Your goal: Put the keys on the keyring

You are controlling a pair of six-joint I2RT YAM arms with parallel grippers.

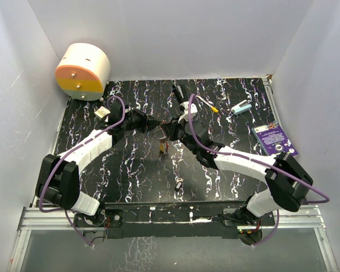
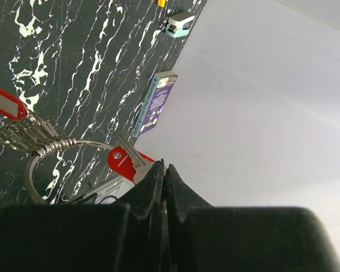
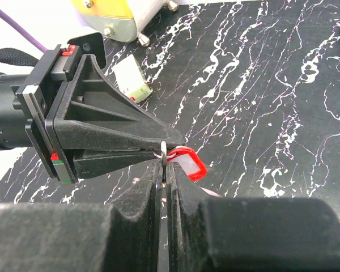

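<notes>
Both grippers meet above the middle of the black marble table. My right gripper [image 3: 169, 170] [image 1: 170, 131] is shut on the thin silver keyring [image 3: 164, 149], seen edge-on between its fingertips. The left wrist view shows the keyring [image 2: 90, 144] face-on, with several keys [image 2: 25, 133] and a red tag [image 2: 5, 102] threaded on it. They hang as a bunch [image 1: 162, 147] in the top view. My left gripper [image 2: 164, 167] [image 1: 158, 129] is shut on a red-headed key [image 2: 123, 161] right at the ring. A dark-headed key [image 1: 178, 184] lies loose on the table nearer the arm bases.
A cream and orange round container [image 1: 83, 71] stands at the back left, with a small white box [image 1: 103, 111] beside it. A long black bar [image 1: 178, 93], a white stick with a yellow tip [image 1: 207, 103], a teal object [image 1: 241, 107] and a purple book [image 1: 273, 139] lie at the back right.
</notes>
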